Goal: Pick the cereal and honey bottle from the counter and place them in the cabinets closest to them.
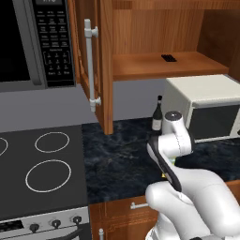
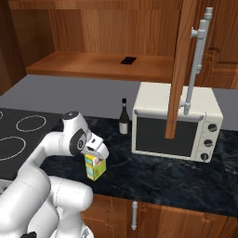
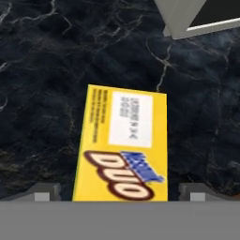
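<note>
The cereal (image 2: 95, 168) is a yellow box standing upright on the dark counter (image 2: 153, 174), near its front edge. My gripper (image 2: 98, 152) points down right over the box top. In the hand view the cereal (image 3: 123, 140) reaches down between the two fingertips (image 3: 47, 192) of the gripper (image 3: 120, 193), with a gap of counter on each side, so the gripper is open and holds nothing. Above the counter, the upper cabinets (image 1: 154, 63) (image 2: 93, 65) stand open with the inner shelf showing. The honey bottle is out of view.
A dark wine bottle (image 1: 157, 115) (image 2: 123, 117) stands at the back beside a white toaster oven (image 2: 176, 121) (image 1: 211, 110). The cabinet doors (image 1: 101, 61) (image 2: 183, 69) hang open over the counter. A small dark item (image 2: 128, 60) lies on the shelf. The stove (image 1: 42, 168) is at left.
</note>
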